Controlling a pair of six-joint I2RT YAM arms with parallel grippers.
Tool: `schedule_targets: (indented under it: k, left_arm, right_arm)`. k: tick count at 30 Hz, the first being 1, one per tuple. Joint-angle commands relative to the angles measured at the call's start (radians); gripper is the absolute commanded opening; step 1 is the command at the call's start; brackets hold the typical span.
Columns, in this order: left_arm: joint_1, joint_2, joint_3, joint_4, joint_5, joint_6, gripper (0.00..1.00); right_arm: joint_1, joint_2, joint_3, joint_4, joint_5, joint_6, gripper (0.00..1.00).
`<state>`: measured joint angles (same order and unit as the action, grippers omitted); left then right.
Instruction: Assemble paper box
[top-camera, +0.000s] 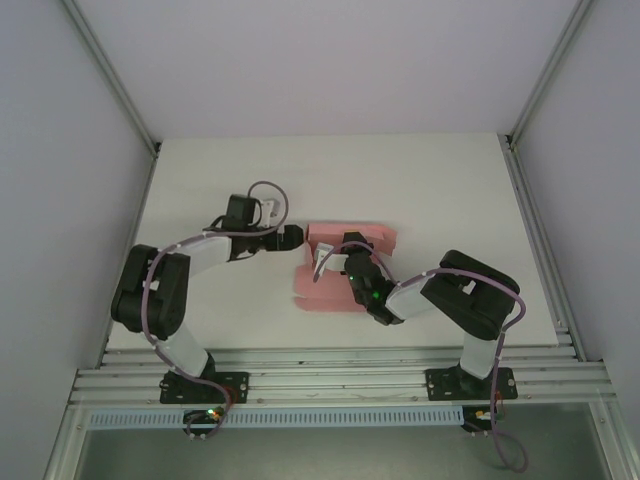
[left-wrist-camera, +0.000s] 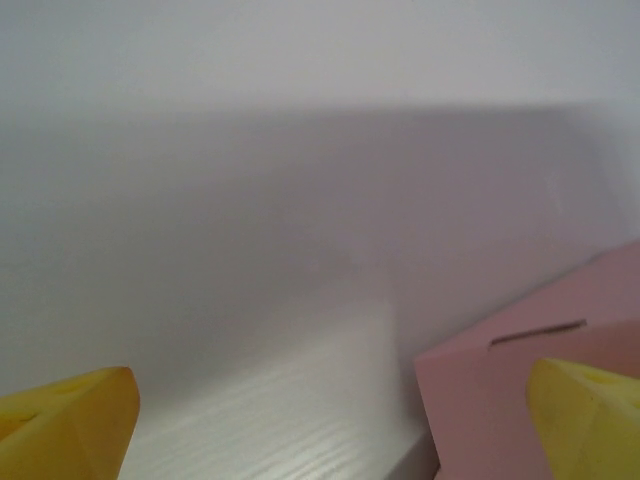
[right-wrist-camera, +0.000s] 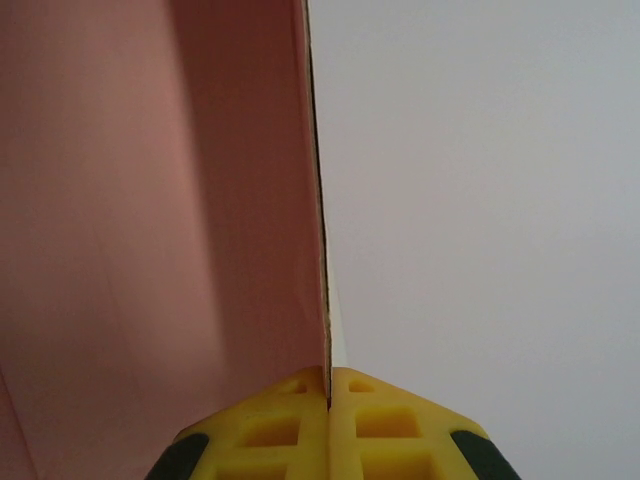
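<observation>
We count one pale pink card box (top-camera: 322, 292) toward the white table's (top-camera: 440, 190) near edge. Right fingers (right-wrist-camera: 318, 420) clamp its panel; left fingers (top-camera: 293, 237) are apart.

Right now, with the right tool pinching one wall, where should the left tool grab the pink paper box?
Probably the raised slotted panel of the paper box, coming from the left. Its thin edge is not yet between the fingers of the open left tool, and the right tool steadies another wall.
</observation>
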<state>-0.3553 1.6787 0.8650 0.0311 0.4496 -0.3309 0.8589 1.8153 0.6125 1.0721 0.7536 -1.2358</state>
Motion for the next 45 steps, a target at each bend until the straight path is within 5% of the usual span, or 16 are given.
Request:
schedule_targets:
  k: [1, 17, 27, 36, 45]
  left_arm:
    - [-0.029, -0.054, -0.033, 0.026, 0.036, 0.024, 1.00]
    - [-0.038, -0.184, -0.116, -0.039, -0.085, 0.092, 1.00]
    - [-0.057, -0.096, -0.060, 0.037, 0.060, 0.162, 0.89]
    - [-0.089, -0.001, -0.045, 0.216, 0.100, 0.104, 0.78]
    - [-0.142, 0.007, -0.158, 0.433, 0.020, 0.111, 0.75]
  right_arm:
    - [0.008, -0.007, 0.015, 0.002, 0.031, 0.037, 0.00]
    - [0.007, -0.016, 0.019, -0.018, 0.030, 0.052, 0.00]
    - [0.008, -0.027, 0.029, -0.083, 0.029, 0.099, 0.00]
    - [0.009, -0.069, 0.040, -0.202, 0.004, 0.181, 0.00]
    - [0.009, -0.054, 0.043, -0.221, 0.032, 0.226, 0.00]
